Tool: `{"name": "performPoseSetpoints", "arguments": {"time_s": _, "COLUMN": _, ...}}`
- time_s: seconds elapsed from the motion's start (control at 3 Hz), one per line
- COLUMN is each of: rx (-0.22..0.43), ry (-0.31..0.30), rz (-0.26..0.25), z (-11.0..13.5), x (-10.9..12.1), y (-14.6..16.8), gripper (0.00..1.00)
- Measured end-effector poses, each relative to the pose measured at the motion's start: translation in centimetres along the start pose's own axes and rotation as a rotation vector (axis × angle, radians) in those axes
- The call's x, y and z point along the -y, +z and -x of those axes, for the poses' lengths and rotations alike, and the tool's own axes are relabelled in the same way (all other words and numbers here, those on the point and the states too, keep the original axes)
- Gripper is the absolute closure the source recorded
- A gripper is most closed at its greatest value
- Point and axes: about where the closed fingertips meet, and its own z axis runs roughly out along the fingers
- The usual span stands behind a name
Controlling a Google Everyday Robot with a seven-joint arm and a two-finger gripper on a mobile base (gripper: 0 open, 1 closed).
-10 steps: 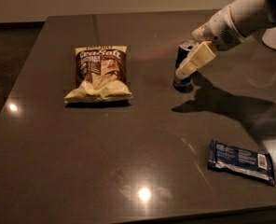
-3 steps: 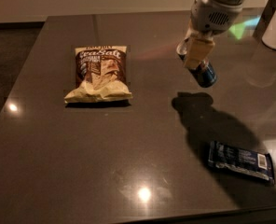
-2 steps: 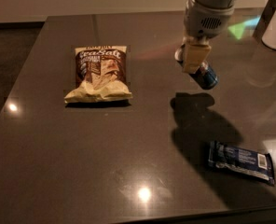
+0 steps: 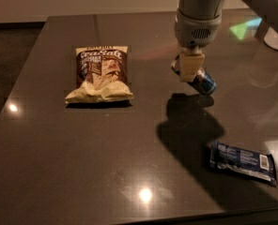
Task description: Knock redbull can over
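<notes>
chip bag (image 4: 99, 76), blue wrapper (image 4: 242, 162) on table (image 4: 82, 168)

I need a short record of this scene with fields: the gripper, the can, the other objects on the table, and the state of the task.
gripper: the gripper hangs over the table's right half, right at the redbull can
redbull can: tilted, not upright; its upper end shows to the left of the gripper
can support: cannot tell whether it rests on the table
chip bag: flat on the left, apart from the can
snack bar wrapper: flat, front right
task state: can tilted; not clearly lying down yet
</notes>
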Motion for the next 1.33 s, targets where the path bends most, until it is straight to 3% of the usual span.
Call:
{"name": "performPoseSetpoints", "arguments": {"time_s": 0.67, "rx": -0.013, "ry": -0.036, "rz": 0.044, "z": 0.6, "x": -0.9, "y": 1.7, "gripper": 0.12}}
{"name": "performPoseSetpoints", "arguments": {"time_s": 1.0, "rx": -0.006, "ry": -0.045, "rz": 0.064, "z": 0.8, "x": -1.3, "y": 2.2, "gripper": 0.0}}
{"name": "performPoseSetpoints", "arguments": {"time_s": 1.33, "rx": 0.005, "ry": -0.044, "rz": 0.091, "z": 0.8, "x": -1.7, "y": 3.0, "gripper": 0.0}}
